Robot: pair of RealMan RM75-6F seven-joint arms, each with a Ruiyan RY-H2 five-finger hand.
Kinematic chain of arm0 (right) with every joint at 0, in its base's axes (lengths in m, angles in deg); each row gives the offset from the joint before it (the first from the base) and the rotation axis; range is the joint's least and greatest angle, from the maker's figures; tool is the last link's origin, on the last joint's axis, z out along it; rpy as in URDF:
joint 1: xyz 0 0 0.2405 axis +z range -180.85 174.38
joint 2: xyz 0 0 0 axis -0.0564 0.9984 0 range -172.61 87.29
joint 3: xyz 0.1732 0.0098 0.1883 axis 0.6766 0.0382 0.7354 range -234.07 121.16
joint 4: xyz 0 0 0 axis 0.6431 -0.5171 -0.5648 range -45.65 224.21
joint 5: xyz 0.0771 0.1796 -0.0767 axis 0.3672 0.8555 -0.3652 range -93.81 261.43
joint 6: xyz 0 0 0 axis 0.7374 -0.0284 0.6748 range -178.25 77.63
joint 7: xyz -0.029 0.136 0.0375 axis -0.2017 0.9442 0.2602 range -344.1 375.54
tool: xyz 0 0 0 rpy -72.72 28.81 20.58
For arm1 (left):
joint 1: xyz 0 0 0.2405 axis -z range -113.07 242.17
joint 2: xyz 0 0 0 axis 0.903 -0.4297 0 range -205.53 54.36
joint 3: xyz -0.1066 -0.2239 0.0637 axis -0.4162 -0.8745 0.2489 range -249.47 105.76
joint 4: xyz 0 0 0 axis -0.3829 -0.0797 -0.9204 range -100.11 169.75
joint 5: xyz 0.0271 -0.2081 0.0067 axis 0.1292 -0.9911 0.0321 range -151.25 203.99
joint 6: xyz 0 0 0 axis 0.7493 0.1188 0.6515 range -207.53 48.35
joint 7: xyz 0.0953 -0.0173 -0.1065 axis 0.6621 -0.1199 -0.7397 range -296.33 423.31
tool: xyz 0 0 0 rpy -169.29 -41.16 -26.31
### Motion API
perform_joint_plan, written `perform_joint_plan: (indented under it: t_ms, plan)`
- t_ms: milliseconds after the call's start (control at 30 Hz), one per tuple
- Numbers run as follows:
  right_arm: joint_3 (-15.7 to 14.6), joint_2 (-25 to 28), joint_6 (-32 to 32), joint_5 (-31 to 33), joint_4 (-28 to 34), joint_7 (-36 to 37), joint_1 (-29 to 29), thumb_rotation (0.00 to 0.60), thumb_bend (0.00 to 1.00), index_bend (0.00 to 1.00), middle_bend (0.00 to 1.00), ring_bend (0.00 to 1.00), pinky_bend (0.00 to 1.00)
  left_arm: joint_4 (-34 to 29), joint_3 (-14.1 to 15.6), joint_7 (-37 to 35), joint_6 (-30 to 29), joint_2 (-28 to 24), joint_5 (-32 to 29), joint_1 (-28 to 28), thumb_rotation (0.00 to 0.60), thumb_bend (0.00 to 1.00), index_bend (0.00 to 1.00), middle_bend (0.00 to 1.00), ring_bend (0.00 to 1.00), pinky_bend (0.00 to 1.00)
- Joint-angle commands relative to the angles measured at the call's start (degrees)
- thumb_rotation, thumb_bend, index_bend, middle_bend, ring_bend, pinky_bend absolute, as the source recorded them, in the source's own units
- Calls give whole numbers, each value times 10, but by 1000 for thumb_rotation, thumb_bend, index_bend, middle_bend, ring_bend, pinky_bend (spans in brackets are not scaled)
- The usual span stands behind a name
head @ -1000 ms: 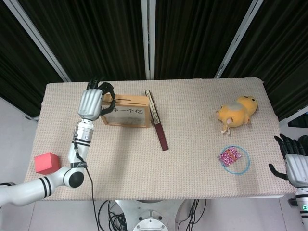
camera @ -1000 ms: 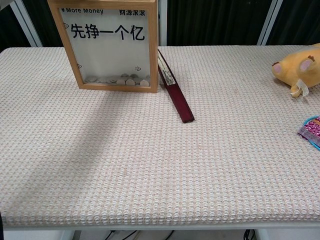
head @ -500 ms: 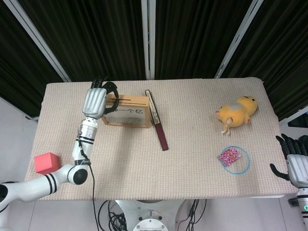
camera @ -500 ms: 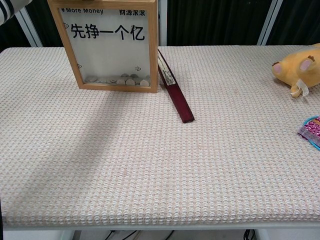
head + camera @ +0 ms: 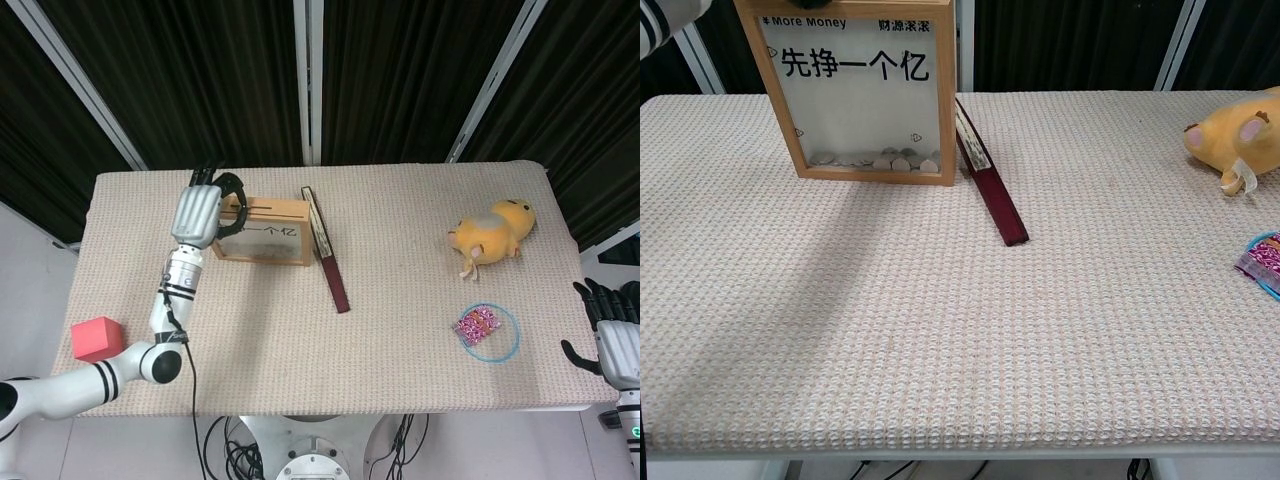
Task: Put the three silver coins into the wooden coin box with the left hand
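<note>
Beige woven cloth is covering the table, with the right hand hanging off its near right corner, fingers apart and holding nothing. Farther back, the wooden coin box is standing upright with silver coins lying at its bottom. The left hand is hovering at its top left corner, fingers curled; whether it is pinching anything I cannot tell.

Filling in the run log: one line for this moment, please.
left hand above wooden coin box | coins inside box | right hand idle off table
</note>
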Motion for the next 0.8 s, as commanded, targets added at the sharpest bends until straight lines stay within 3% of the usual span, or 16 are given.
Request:
perform_joint_plan:
  t_ms: [33,100,167,333,433,600,733,800]
  plan:
    - [0,0,0,0,0,0,0,600,242,0,0,0,0,1,1,-5,-1,0,2,-1,600,401,298,324,93,28]
    - [1,0,-1,1,0,0,0,600,242,0,0,0,0,2,2,-11,-5,1,9,-1,600,350,182,321,93,22]
    - [2,1,-1,1,2,0,0,600,242,0,0,0,0,-1,0,-20,-15,1,18,-3,600,295,136,315,93,25]
    - [3,3,2,-2,11,-14,5,600,242,0,0,0,0,-50,4,-26,-61,-20,54,-24,600,242,125,297,93,37]
    - [4,4,2,-5,21,-25,9,600,242,0,0,0,0,-114,24,-25,-100,-57,85,-61,600,235,190,289,93,44]
    - [2,-4,10,-12,29,-41,18,600,242,0,0,0,0,-207,101,-34,-169,-146,171,-152,600,230,264,275,93,52]
    - [-1,-14,16,-20,33,-51,26,600,242,0,0,0,0,-230,186,-53,-188,-219,255,-214,600,241,260,226,73,59]
    - [-3,-20,13,-29,33,-55,28,600,240,0,0,0,0,-214,225,-28,-206,-247,295,-243,600,239,250,198,50,47]
